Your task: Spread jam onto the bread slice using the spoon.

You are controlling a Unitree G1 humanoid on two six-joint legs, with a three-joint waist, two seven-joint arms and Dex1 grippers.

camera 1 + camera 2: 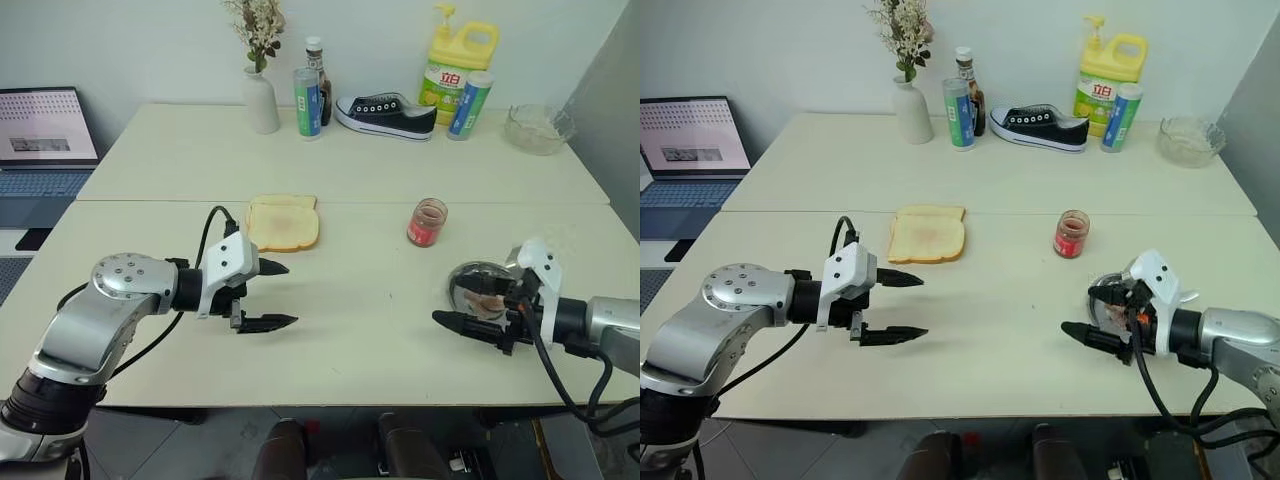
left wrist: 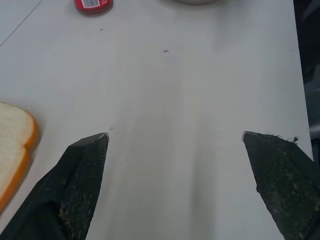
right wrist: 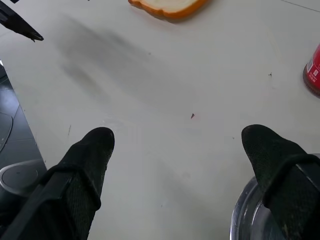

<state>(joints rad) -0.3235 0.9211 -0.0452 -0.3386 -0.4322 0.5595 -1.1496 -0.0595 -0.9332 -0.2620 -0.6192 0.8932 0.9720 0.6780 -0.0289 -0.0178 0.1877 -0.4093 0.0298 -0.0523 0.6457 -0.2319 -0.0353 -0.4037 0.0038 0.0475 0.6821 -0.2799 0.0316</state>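
Both claws, left claw [image 1: 268, 295] and right claw [image 1: 1092, 312], are spread and empty above the surface [image 1: 360, 310], either side of the jam [image 1: 427, 222], seemingly staged before any pickup.

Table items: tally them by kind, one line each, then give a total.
Bread slices: 2, stacked
Jam jar: 1
Steel plate: 1
Vase of flowers: 1
Sauce bottle: 1
Tubes: 2
Shoe: 1
Detergent jug: 1
Glass bowl: 1
Total: 11
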